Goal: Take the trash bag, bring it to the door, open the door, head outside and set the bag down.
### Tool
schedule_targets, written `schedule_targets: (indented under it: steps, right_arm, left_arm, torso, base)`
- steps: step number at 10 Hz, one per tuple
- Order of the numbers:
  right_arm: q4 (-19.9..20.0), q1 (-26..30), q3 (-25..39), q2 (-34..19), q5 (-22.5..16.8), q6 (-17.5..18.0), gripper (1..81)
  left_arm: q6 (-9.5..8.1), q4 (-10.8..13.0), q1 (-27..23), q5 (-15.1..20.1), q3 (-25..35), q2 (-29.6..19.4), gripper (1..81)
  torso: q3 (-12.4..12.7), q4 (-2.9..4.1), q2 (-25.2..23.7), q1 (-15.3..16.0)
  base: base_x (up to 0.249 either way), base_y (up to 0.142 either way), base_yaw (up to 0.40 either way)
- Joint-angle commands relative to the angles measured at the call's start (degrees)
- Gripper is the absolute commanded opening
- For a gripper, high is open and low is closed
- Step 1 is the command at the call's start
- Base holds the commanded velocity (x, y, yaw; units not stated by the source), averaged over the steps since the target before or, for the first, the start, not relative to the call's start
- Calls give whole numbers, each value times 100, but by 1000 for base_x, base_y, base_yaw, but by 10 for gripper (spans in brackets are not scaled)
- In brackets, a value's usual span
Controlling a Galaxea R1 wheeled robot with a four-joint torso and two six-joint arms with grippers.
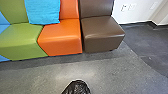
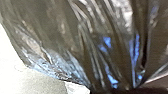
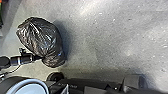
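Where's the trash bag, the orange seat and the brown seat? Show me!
Trash bag (image 3: pixel 40 37): right wrist view, on its wrinkly, puffed-out side.
Orange seat (image 1: pixel 61 28): head view, on its flat top.
Brown seat (image 1: pixel 102 25): head view, on its flat top.

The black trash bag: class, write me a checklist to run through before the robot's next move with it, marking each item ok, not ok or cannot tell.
1. Left pincer at the black trash bag: ok, it meets the bag's gathered part.
2. Bag drawn together there: ok, its folds run in towards the pincer.
3. Bag lifted clear of the floor: cannot tell, its underside is hidden.
4. Bag apart from the brown padded seat: ok, bare floor lies between them.
5. Bag free of tears: cannot tell, only part of its surface shows.
6. Bag outside: not ok, it is indoors.
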Motion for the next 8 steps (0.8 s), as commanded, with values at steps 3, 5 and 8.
schedule_targets:
  steps: [3, 5, 8]
  right_arm:
    - [101, 142, -74, -229, -381, -8, 811]
    - [101, 54, -171, -114, -364, -8, 811]
    - [83, -182, -381, 148, -329, -8, 811]
  left_arm:
    - [56, -29, -310, 488, 16, -112, 10]
    - [65, -29, -275, 488, 25, -103, 10]
    - [82, -20, -135, 479, 51, -112, 10]
  torso:
    - [548, 0, 921, -584]
    - [818, 0, 1242, -782]
    - [1382, 0, 1834, -1167]
  base:
    - [0, 0, 0]
    - [0, 0, 0]
    - [0, 0, 0]
